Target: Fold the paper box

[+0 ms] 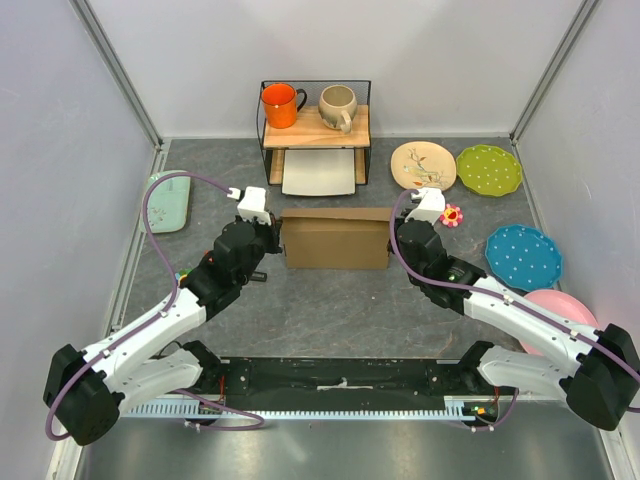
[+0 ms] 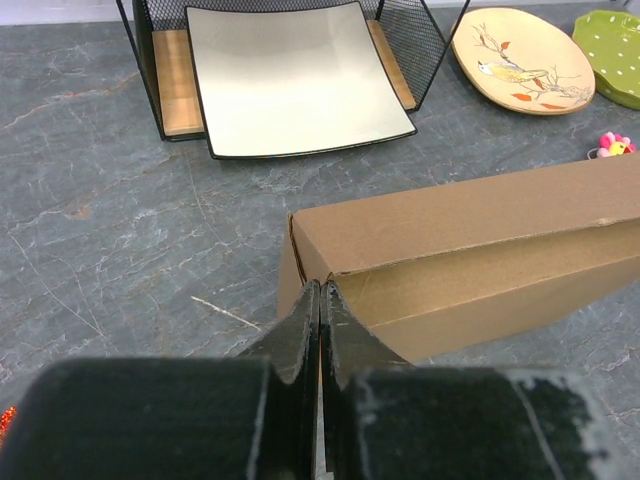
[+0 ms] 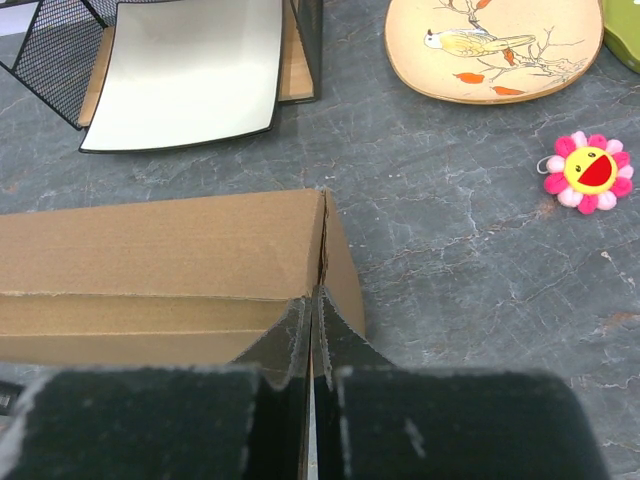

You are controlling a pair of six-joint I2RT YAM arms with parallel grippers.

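Where the left gripper (image 2: 320, 300) meets the paper box (image 2: 470, 250), its jaws are pressed together with no gap visible, and the tips are set against the near left corner of the box. From these jaws the box extends to the right, standing tall on the grey table (image 2: 100, 220), its top still partly open along the near side. The right gripper (image 3: 312, 312) is likewise closed tight, with its tips placed at the opposite end of the box, which extends from them to the left. Whether a cardboard edge is pinched between either pair cannot be determined. Ahead of both pairs of jaws, a white tray (image 2: 295, 75) is seated in the lower level of a wire rack (image 2: 430, 35). Ahead and to the right of the right jaws, a bird-pattern plate (image 3: 490, 45) and a flower toy (image 3: 588, 172) are located, apart from the box.
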